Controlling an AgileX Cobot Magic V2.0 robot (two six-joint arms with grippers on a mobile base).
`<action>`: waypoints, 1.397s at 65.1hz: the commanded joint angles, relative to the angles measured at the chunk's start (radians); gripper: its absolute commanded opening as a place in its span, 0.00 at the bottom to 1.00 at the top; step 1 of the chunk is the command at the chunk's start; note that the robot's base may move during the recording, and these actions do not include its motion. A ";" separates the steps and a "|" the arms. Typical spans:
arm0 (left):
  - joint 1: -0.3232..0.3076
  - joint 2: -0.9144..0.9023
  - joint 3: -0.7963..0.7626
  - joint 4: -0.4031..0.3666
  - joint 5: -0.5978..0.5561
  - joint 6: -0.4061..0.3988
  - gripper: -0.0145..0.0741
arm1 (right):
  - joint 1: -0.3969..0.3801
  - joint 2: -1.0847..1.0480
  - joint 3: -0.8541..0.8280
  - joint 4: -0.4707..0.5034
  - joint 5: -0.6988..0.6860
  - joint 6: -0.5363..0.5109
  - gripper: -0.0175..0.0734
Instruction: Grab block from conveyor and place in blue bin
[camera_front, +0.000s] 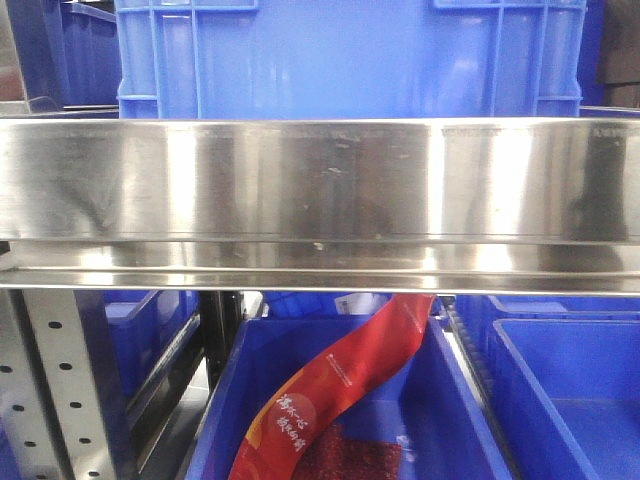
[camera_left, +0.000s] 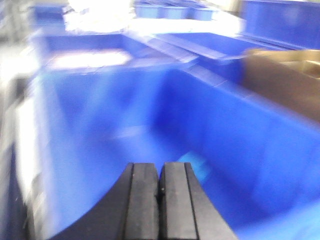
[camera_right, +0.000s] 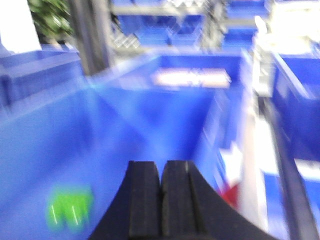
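Black pads of the left claw (camera_left: 159, 192) press together, clenched on nothing, above a blue bin (camera_left: 125, 120). So does the right claw (camera_right: 161, 195), probably parked awaiting work. No conveyor belt shows in any view.

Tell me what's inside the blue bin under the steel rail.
In the blue bin: a red packet with white lettering, leaning against the bin's far rim. The rail hides the packet's tip.

Glossy steel rail (camera_front: 320, 180), smooth plastic bin (camera_front: 220, 420)
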 joint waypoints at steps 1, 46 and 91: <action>0.041 -0.081 0.112 -0.021 -0.063 0.003 0.04 | -0.019 -0.089 0.105 0.000 -0.049 0.002 0.01; 0.101 -0.817 0.620 -0.002 -0.066 0.003 0.04 | -0.044 -0.698 0.586 0.000 -0.073 0.002 0.01; 0.101 -0.980 0.620 -0.002 -0.081 0.003 0.04 | -0.087 -0.786 0.613 0.000 -0.067 -0.053 0.01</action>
